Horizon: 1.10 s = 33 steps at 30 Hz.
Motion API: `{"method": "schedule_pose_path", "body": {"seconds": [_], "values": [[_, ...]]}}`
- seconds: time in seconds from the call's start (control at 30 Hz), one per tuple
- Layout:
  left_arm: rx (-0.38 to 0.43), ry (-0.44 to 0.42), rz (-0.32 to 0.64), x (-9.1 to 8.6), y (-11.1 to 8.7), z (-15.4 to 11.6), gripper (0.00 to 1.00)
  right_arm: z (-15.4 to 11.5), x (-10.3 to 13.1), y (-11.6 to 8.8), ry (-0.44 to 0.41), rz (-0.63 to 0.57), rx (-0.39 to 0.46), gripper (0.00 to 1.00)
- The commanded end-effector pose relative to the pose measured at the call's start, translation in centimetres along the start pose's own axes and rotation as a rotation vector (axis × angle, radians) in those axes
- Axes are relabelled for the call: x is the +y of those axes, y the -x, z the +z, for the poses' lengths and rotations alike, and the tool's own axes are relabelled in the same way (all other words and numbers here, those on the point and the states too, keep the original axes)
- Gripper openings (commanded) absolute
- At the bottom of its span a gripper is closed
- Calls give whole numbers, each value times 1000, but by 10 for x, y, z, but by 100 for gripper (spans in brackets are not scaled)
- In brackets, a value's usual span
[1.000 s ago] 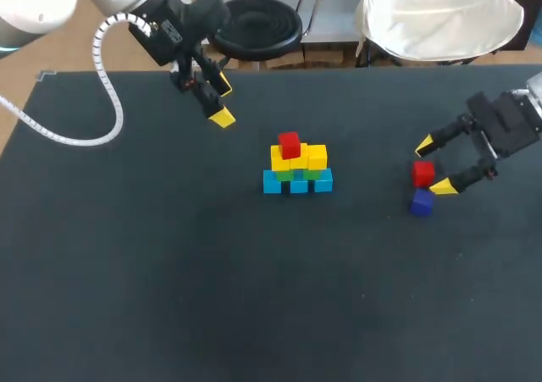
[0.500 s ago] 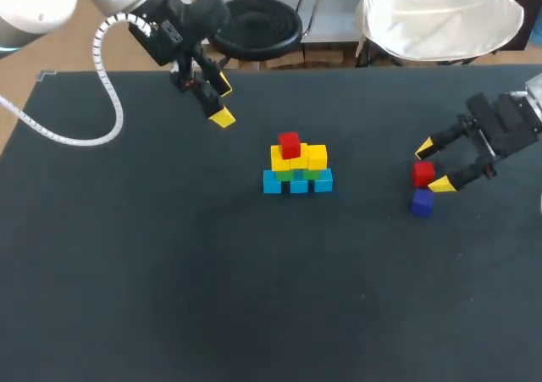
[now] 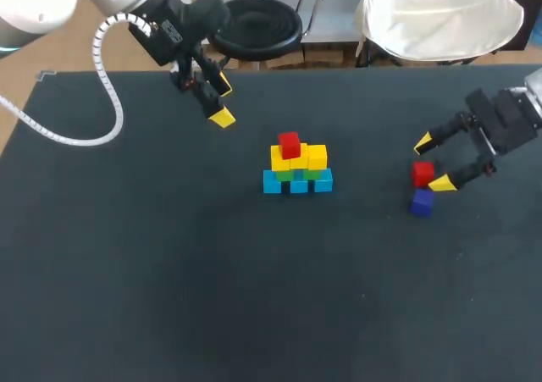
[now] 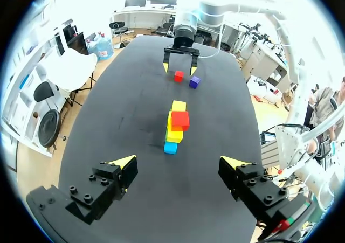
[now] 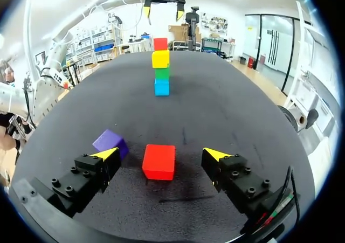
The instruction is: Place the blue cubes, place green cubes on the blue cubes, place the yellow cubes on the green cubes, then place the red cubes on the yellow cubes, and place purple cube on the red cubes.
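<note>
Both grippers gape open; right gripper (image 3: pixel 432 163), straddling loose red cube (image 3: pixel 423 173) without contact, drifts slightly back; left gripper (image 3: pixel 223 101) unmoved.

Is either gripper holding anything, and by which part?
Nothing. The left gripper and right gripper are open; the loose red cube sits untouched between the right one's fingers.

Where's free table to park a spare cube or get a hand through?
Free: the whole near half of the table, in front of the cube stack; also the strip between the stack and the loose red cube. Crowded: the right arm's side, where the right gripper straddles the red cube, fingers open, with the purple cube just beside.
</note>
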<state>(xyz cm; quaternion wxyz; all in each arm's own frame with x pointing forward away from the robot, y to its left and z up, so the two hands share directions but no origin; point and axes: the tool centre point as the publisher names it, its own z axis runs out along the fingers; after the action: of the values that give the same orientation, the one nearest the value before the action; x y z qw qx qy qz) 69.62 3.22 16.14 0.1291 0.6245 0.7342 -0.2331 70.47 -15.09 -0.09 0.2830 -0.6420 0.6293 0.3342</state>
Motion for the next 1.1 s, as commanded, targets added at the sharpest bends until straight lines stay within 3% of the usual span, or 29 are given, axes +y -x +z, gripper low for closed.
{"method": "schedule_pose_path", "body": {"seconds": [0.03, 0.1, 0.13, 0.2, 0.23, 0.3, 0.33, 0.47, 0.53, 0.57, 0.63, 0.67, 0.9, 1.1], "values": [[-3, 2, 2, -1, -1, 0, 100, 0, -2, 0, 3, 4, 2, 86], [-3, 2, 2, -1, -1, 0, 100, 0, -2, -1, 5, 8, 2, 69], [-3, 2, 2, -1, -1, 0, 100, 1, -2, -1, 7, 11, 2, 51], [-3, 2, 2, -1, -1, 0, 100, 2, -2, -2, 13, 15, 2, 49], [-3, 2, 2, -1, -1, 0, 100, 3, -3, -2, 15, 17, 2, 55], [-3, 2, 2, -1, -1, 0, 100, 4, -3, -3, 16, 21, 1, 90], [-3, 2, 2, -1, -1, 0, 100, 4, -3, -3, 17, 22, 1, 100], [-3, 2, 2, -1, -1, 0, 100, 5, -4, -3, 18, 22, 1, 100], [-3, 2, 2, -1, -1, 0, 100, 5, -4, -2, 17, 18, 2, 78], [-3, 2, 2, -1, -1, 0, 100, 5, -4, -2, 17, 16, 2, 45], [-3, 2, 2, -1, -1, 0, 100, 5, -4, -2, 17, 14, 4, 25], [-3, 2, 2, -1, -1, 0, 100, 4, -4, -2, 13, 21, 10, 3], [-3, 2, 2, -1, -1, 0, 100, -5, 0, 3, 6, 20, 12, 0], [-3, 2, 2, -1, -1, 0, 100, -18, 6, 30, -16, 14, 47, 0]]}}
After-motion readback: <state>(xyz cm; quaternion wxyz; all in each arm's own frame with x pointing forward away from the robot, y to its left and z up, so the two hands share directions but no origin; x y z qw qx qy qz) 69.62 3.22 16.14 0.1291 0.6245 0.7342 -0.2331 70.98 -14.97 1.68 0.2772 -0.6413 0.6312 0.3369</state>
